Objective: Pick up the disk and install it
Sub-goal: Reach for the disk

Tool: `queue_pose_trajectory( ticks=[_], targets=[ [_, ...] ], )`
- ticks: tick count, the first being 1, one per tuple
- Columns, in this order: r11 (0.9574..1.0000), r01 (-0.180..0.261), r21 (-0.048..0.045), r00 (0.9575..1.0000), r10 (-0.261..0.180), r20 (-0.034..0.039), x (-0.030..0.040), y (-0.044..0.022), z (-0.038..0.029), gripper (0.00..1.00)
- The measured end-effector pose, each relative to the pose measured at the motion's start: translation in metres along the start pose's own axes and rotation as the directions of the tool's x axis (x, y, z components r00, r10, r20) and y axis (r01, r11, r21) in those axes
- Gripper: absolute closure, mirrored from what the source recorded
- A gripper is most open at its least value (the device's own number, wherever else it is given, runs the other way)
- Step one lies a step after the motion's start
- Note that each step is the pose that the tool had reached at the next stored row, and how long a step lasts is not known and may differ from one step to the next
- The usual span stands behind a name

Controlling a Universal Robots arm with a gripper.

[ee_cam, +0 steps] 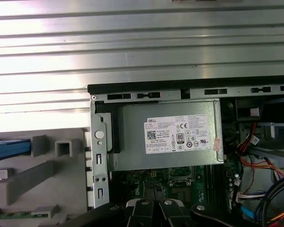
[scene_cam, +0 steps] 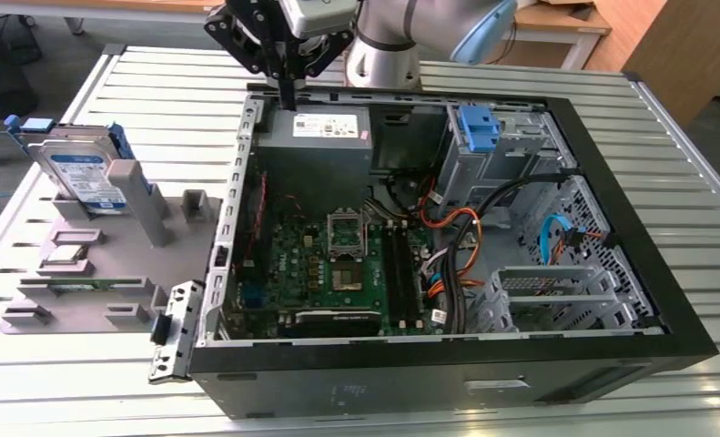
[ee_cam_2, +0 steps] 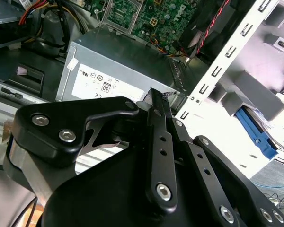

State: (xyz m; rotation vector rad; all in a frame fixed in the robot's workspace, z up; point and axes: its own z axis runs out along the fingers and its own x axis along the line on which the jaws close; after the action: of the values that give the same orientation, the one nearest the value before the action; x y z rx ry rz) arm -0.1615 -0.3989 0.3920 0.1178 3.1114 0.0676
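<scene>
Judging by how things lie, you have nearly all of the task left; the disk [scene_cam: 83, 175] stands upright in the grey holder [scene_cam: 141, 218], not yet picked up, well apart from the fingers and across the case wall [scene_cam: 244, 173] from them. Your gripper [scene_cam: 287, 98] hangs with its fingers [ee_cam: 143, 212] pressed together and nothing between them, just above the power-supply box [scene_cam: 320, 127], near the case's rear rim. Below the fingers room is tight; box, rim and wall crowd in. Toward the disk the way over the wall looks open; the holder's posts stand close beside the disk. Across the case from the fingers a blue bracket [scene_cam: 478, 126] sits at the drive cage; cables [scene_cam: 457, 228] lie near it.
</scene>
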Motion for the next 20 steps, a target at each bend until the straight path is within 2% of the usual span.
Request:
queue_pose_trajectory(
  ticks=[2,10,20],
  targets=[
    [1.0000,0.000,0.0000,1.0000,0.000,0.0000,0.0021,-0.0002,0.0001,0.90],
    [1.0000,0.000,-0.0001,1.0000,0.000,0.0000,0.0195,-0.0015,0.0004,0.90],
    [1.0000,0.000,0.0000,1.0000,0.000,0.0000,0.0297,-0.0023,0.0005,0.90]
  ],
)
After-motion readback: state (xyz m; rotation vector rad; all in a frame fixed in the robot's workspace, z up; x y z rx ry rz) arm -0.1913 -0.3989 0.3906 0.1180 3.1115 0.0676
